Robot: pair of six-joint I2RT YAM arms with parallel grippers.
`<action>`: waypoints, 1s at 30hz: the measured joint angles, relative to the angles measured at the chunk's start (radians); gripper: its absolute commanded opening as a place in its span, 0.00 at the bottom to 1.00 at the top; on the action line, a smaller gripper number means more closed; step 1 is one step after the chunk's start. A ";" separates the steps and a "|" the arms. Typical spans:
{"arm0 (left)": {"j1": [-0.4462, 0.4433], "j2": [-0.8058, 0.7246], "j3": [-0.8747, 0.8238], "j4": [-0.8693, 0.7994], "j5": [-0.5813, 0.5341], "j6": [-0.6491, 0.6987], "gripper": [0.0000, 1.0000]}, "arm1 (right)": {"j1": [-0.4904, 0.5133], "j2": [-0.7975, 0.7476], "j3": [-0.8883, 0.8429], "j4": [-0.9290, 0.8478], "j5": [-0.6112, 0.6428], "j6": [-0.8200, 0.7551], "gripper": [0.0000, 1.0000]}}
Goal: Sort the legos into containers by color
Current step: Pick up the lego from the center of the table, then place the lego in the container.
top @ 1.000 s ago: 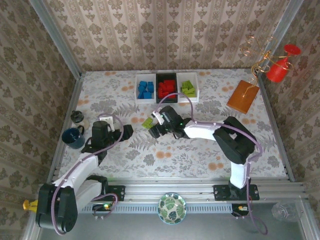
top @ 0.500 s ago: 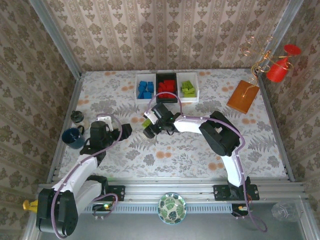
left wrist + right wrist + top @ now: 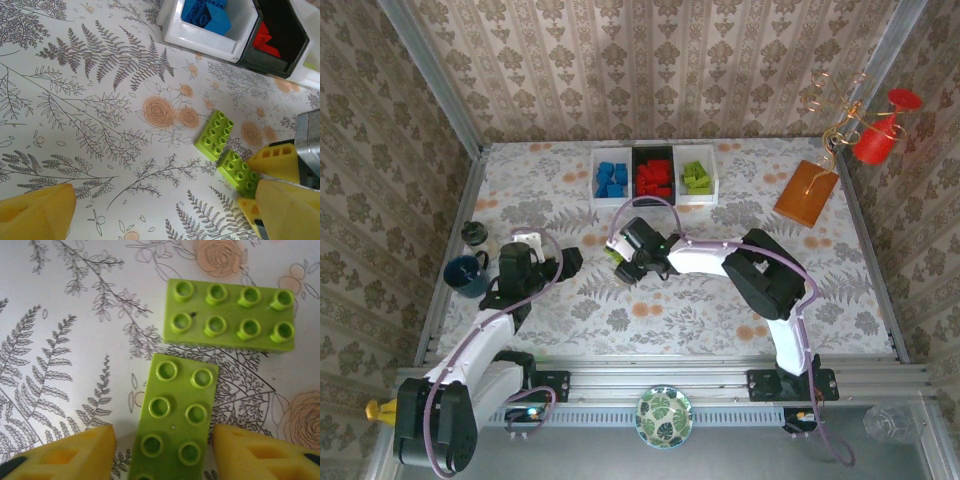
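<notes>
the right hand (image 3: 165,452) sits low over the flowered surface (image 3: 720,300), its jaws narrowed around a lime green brick (image 3: 175,410) that lies flat, studs up, between the two yellow pads (image 3: 65,452). the right-side pad looks to be at the brick's edge, while a sliver of surface shows beside the other. from the wrist view it is not possible to tell whether the hand has clenched on the brick or merely brackets it.

just beyond that brick, on the far side and almost touching its end, lies a second lime green brick (image 3: 229,315). it is the same size, set crosswise, and clear of both pads.

the left hand (image 3: 160,215) is spread wide and holds nothing. it hangs over bare surface to the left of the two bricks, which lie near its right-side finger.

in the overhead view both bricks are near the middle of the surface. they are well apart from the three trays lined up at the far edge. the white tray (image 3: 595,178) on the left carries blue bricks (image 3: 611,178). the black tray (image 3: 633,160) in the middle carries red bricks (image 3: 653,178). the other white tray (image 3: 714,178), on the right, carries green bricks (image 3: 696,177).
</notes>
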 measured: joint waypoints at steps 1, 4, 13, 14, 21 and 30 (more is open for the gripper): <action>0.000 0.000 0.000 0.000 0.000 0.000 0.94 | 0.010 0.000 0.000 0.000 0.015 -0.004 0.44; 0.003 -0.009 -0.003 -0.001 0.000 0.000 0.94 | 0.027 -0.004 -0.001 0.005 0.055 -0.023 0.40; 0.007 -0.029 -0.006 -0.001 0.007 -0.005 0.93 | -0.016 -0.161 -0.181 0.093 0.038 0.029 0.37; 0.006 -0.029 -0.006 0.002 0.010 -0.008 0.93 | -0.042 -0.200 -0.206 0.109 0.023 0.051 0.37; -0.037 -0.019 -0.006 0.029 0.018 -0.029 0.93 | -0.301 -0.332 -0.187 0.201 0.017 0.253 0.36; -0.103 -0.016 -0.006 0.044 0.011 -0.045 0.93 | -0.510 -0.108 0.141 0.170 0.112 0.448 0.38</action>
